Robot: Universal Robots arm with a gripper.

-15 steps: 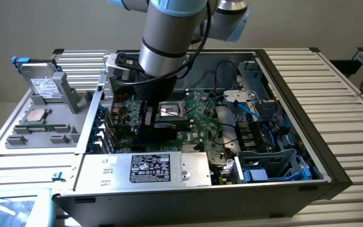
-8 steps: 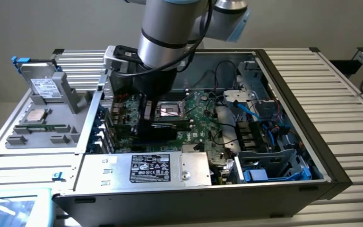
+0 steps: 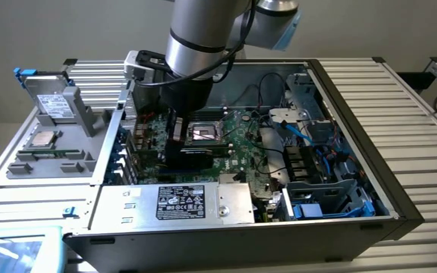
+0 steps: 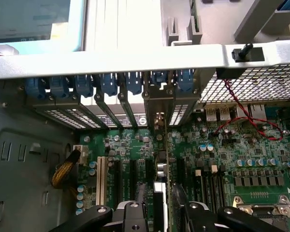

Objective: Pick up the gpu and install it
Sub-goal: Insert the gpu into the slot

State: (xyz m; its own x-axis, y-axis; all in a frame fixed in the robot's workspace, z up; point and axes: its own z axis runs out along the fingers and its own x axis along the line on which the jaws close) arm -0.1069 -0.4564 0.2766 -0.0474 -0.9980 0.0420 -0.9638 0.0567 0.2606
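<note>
In the exterior view, the arm reached down into the open computer case [image 3: 400, 211], its gripper [image 3: 179, 149] low over the green motherboard [image 3: 234, 149], just to the exterior view's left of the CPU socket [image 3: 203, 133]. A flat black card, the gpu [image 3: 179, 154], stood on edge under the gripper, its lower edge down at the board. The silver power supply [image 3: 174, 203] with its black label lay at the case's near edge. Outside the case, on the exterior view's left, a grey tray [image 3: 48, 162] carried a processor.

In the wrist view, the black fingers [image 4: 133, 215] stood on either side of the gpu [image 4: 160, 203], which showed edge-on as a thin upright plate between them; the jaws were part open around it. The card ran from the fingers toward the row of blue slot clips [image 4: 111, 82] at the case's rear wall, in line with an expansion slot on the motherboard [image 4: 222, 159].
</note>
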